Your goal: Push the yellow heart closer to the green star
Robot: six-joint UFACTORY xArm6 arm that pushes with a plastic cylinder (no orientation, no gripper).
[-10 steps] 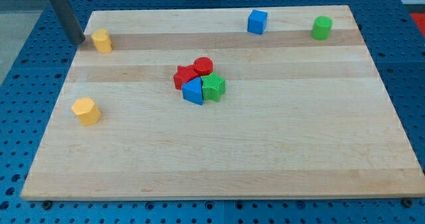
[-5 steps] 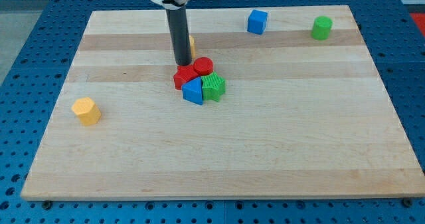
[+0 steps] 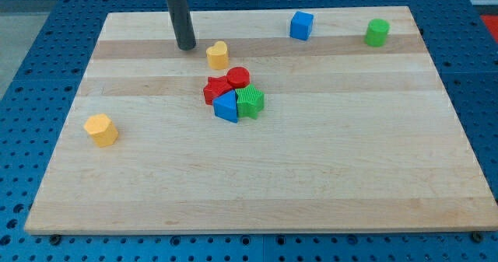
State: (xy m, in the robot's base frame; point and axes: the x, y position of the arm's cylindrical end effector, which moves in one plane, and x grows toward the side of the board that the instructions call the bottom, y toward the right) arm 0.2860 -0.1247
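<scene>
Landmark for all placements: green star (image 3: 250, 102), ridged, near the middle of the tabletop (image 3: 327, 176).

- Yellow heart (image 3: 218, 55): above and to the view's left of green star, apart from it, just above the red pair. Not touching anything.
- Red star (image 3: 215, 89) and red cylinder (image 3: 238, 78): packed against the upper-left side of green star, directly between it and the heart.
- Blue block (image 3: 226, 106), wedge-like: pressed to the left flank of green star.
- Blue cube (image 3: 302, 26) and green cylinder (image 3: 377, 33): well above and to the right of green star, out of play.
- Yellow hexagonal block (image 3: 101, 130): far to the left of green star, slightly lower.
- My tip (image 3: 186, 47): up and left of green star, beyond the heart, just off the heart's upper-left side, with a small gap. No gripper fitted; nothing to open or close, nothing held.

Hazards, judged:
- Straight shove toward green star likely to drive the heart into the red pair, shunting the whole cluster, green star included, so the gap fails to shrink.
- Off-centre contact on the rounded heart likely to spin it aside or let it slip past the rod.
- Overlong stroke likely to scatter the packed group.
</scene>
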